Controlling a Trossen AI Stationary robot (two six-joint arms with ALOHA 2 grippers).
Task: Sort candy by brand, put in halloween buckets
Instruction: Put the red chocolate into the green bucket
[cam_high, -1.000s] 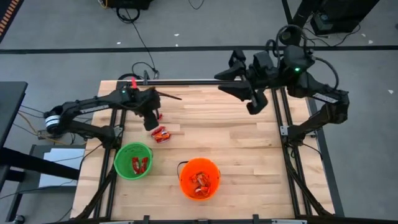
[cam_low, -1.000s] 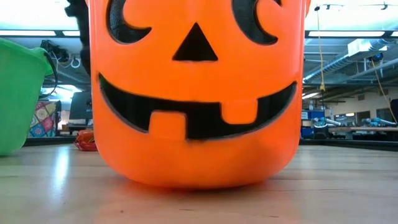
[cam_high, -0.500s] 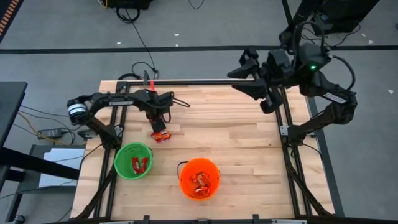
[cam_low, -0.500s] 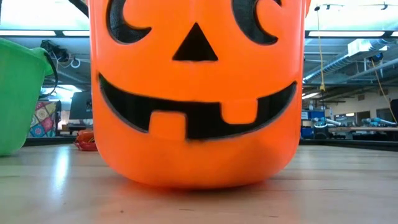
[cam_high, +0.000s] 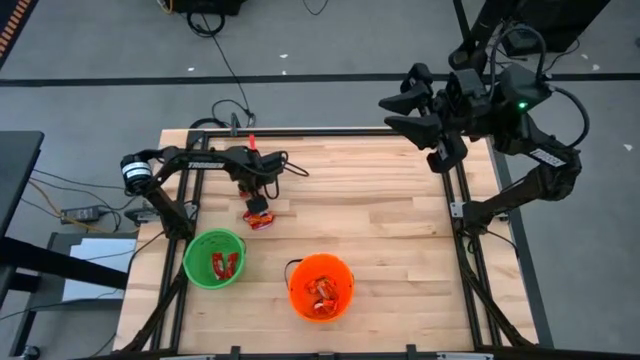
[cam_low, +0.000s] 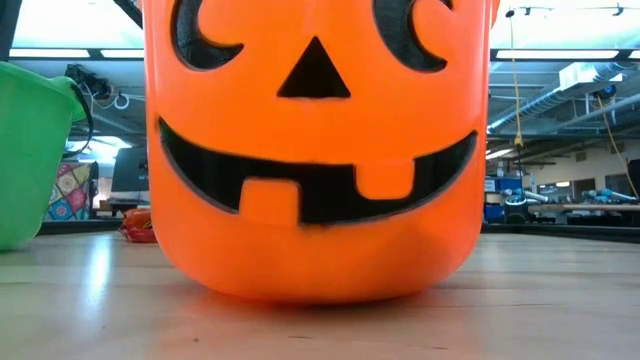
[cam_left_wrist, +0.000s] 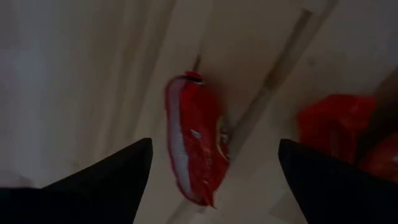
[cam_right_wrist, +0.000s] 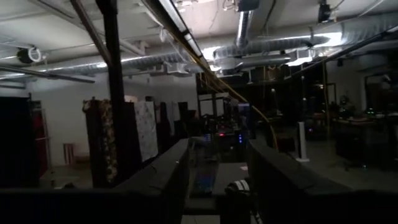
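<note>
Several red-wrapped candies (cam_high: 259, 217) lie flat on the wooden table at the far left. My left gripper (cam_high: 257, 198) hangs over them, pointing down, open. In the left wrist view one red candy (cam_left_wrist: 194, 149) lies between its two fingers (cam_left_wrist: 106, 180) without touching them, and another red candy (cam_left_wrist: 333, 124) lies beside it. The green bucket (cam_high: 214, 258) holds red candy. The orange bucket (cam_high: 320, 286) holds orange candy and fills the low view (cam_low: 315, 150). My right gripper (cam_high: 408, 112) is open and empty, raised over the table's far right corner.
The green bucket (cam_low: 30, 150) stands on the table to the left of the orange one in the low view, and loose candy (cam_low: 138, 226) lies behind them. A dark rail (cam_high: 320, 130) runs along the table's far edge. Bare wood lies at the middle and right.
My left gripper has moved a little toward the table's right edge and turned about, and now stands over the loose red candies. My right gripper has drawn back toward the table's far right corner. The candies and buckets have stayed put.
</note>
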